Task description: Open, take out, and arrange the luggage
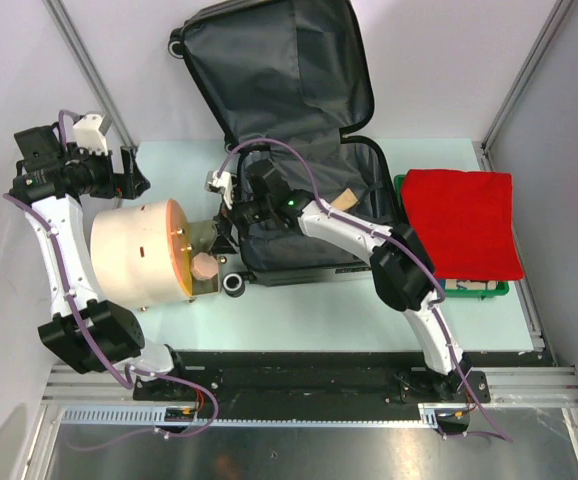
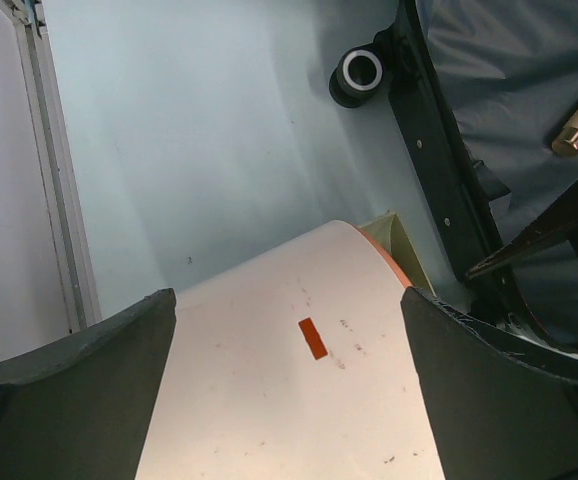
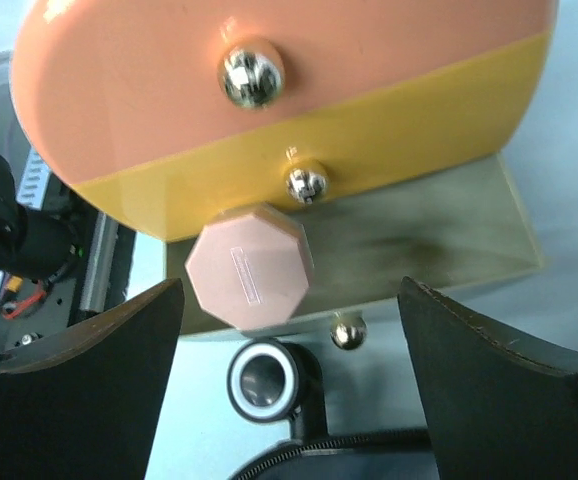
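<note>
Open luggage (image 1: 279,80) lies at the back of the desk (image 1: 179,170), a beige drum (image 1: 134,255) just beside it. The left fingers (image 2: 59,400) and right fingers (image 3: 79,390) hang spread by the drum, grasping nothing; a stray nudge could roll it. The right arm (image 1: 349,230) hides part of the luggage's lining.

No text can be read. The luggage (image 1: 279,90), upper middle of the top view, shows plain lining. The pink knob (image 3: 249,265), centre of the right wrist view, bears a faint rectangular mark, illegible. The beige cylinder (image 2: 269,400) carries a blank orange tag (image 2: 312,338).
</note>
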Robot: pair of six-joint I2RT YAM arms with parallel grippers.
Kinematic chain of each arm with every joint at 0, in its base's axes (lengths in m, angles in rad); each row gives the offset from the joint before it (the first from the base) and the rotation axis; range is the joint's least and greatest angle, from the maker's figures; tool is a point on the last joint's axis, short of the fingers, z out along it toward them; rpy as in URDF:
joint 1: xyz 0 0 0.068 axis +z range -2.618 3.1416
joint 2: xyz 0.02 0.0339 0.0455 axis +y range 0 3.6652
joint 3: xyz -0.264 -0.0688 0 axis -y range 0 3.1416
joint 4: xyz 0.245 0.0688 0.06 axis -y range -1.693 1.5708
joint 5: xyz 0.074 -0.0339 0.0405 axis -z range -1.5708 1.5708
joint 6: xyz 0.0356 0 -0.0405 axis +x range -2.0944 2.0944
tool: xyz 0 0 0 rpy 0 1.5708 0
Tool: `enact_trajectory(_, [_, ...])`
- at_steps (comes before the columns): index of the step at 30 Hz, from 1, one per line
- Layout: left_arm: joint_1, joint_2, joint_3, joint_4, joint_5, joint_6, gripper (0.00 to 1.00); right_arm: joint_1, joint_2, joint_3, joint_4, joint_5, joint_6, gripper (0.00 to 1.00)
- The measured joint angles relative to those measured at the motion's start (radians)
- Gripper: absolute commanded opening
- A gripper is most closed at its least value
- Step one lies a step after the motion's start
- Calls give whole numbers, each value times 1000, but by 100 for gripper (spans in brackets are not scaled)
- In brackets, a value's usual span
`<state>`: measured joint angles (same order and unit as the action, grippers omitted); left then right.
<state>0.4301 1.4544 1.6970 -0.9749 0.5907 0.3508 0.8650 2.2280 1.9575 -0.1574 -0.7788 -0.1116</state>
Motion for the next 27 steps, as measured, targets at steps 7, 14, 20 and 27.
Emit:
enact_trajectory(7, [0, 0, 0, 0, 0, 0, 100, -6, -46, -120, -7, -2, -98, 61])
enact_trajectory(14, [0, 0, -22, 0, -3, 2, 100, 29, -43, -116, -5, -17, -142, 72])
enact_trajectory(20, [0, 0, -29, 0, -3, 2, 100, 52, -30, -67, -42, -40, -266, 58])
enact_trajectory(27, [0, -1, -29, 0, -3, 2, 100, 69, 10, -37, -188, -40, -436, 61])
